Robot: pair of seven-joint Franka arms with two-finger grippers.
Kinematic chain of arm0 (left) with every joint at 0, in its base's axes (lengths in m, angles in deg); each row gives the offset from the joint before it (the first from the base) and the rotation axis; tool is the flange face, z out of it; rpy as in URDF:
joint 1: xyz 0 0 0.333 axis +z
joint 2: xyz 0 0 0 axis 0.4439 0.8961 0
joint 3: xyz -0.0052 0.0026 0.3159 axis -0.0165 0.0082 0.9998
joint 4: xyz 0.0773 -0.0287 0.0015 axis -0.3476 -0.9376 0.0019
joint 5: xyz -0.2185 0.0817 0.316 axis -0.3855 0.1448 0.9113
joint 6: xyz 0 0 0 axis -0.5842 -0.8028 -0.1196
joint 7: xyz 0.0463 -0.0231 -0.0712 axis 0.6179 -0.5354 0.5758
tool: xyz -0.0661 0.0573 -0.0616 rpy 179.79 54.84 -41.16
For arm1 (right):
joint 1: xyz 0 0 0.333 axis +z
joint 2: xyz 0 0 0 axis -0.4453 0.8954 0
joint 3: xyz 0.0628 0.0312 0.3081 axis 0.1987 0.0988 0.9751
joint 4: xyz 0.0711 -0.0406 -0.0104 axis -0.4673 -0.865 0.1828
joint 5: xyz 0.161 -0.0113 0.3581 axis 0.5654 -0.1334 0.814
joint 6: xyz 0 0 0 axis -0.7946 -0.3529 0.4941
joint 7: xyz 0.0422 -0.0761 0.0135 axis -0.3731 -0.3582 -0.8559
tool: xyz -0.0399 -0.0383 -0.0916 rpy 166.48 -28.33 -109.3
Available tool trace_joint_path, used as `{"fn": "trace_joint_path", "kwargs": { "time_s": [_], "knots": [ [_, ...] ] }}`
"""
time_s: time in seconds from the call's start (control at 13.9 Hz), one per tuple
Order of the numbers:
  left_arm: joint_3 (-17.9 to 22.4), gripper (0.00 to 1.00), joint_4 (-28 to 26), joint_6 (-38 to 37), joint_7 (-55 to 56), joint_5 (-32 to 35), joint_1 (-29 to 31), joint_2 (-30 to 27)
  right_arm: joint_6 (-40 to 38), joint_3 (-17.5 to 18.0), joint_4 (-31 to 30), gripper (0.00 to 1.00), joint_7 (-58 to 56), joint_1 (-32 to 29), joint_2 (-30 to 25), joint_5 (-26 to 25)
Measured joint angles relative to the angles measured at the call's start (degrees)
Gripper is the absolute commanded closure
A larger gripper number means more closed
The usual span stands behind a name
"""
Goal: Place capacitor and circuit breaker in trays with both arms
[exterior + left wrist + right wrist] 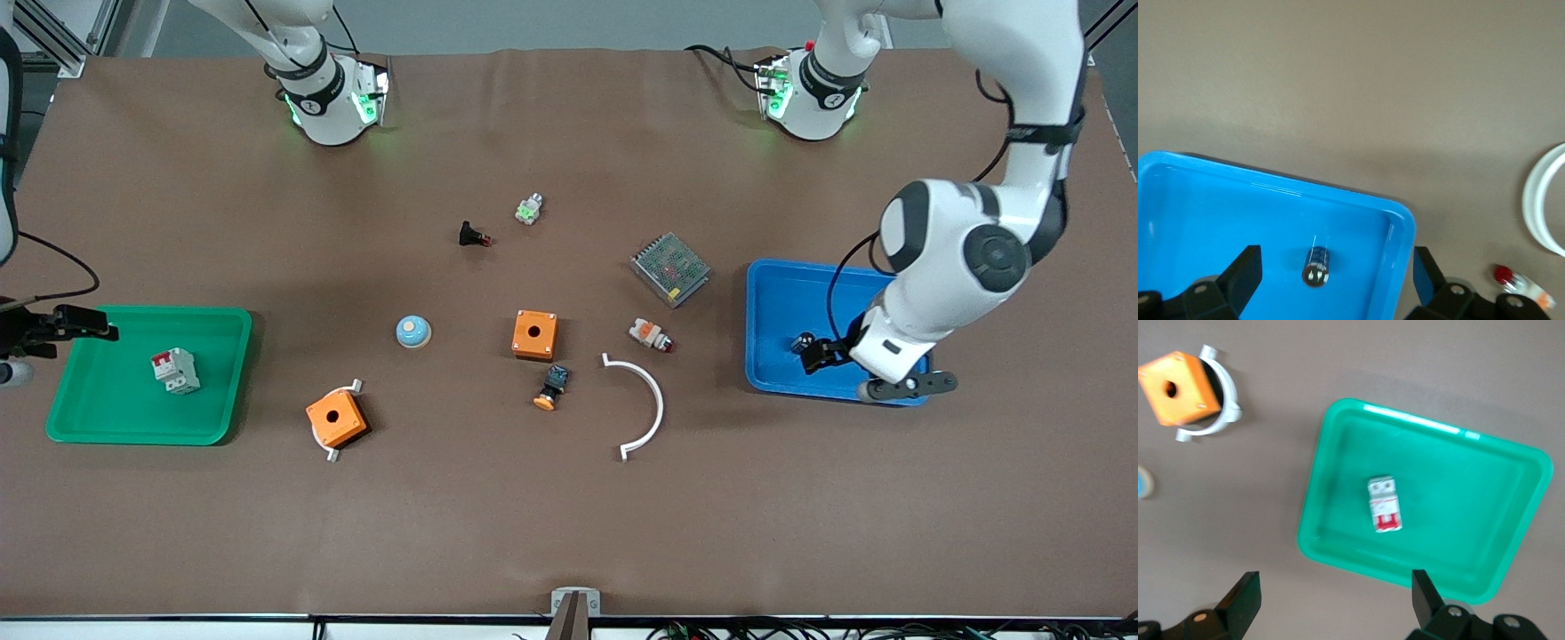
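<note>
- With both parts resting loose in trays, placing judged done:
- Green tray (133, 427), at the right arm's end of the table: holds the circuit breaker (175, 370) on its floor, touching no wall, red end up-view in the front view.
- Blue tray (773, 293), at the left arm's end: holds the capacitor (1316, 266) upright, away from the corners.
- Left gripper (820, 354): fingers spread wide, empty, straddling the capacitor from high above the blue tray, likely just let go.
- Right gripper (1331, 603): spread wide, empty, over the table just off the green tray's edge.
- Between the trays, out of the way: mesh-topped box (670, 268), white arc (642, 404), two orange boxes (534, 333), small buttons.
</note>
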Motion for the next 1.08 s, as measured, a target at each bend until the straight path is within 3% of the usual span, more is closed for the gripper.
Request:
{"fn": "trace_joint_path", "kwargs": {
  "time_s": [0.43, 1.08],
  "knots": [
    [0.5, 0.0, 13.9, -18.8, -2.5, 5.4, 1.0, -6.0, -4.8, 0.2, -0.1, 0.0, 16.3, 8.6, -7.3, 0.0],
    [0.4, 0.0, 20.5, -30.6, -15.2, 5.3, 3.6, -12.0, -2.2, 0.1, -14.3, 0.0, 17.5, 9.9, -23.4, -1.7]
  ]
}}
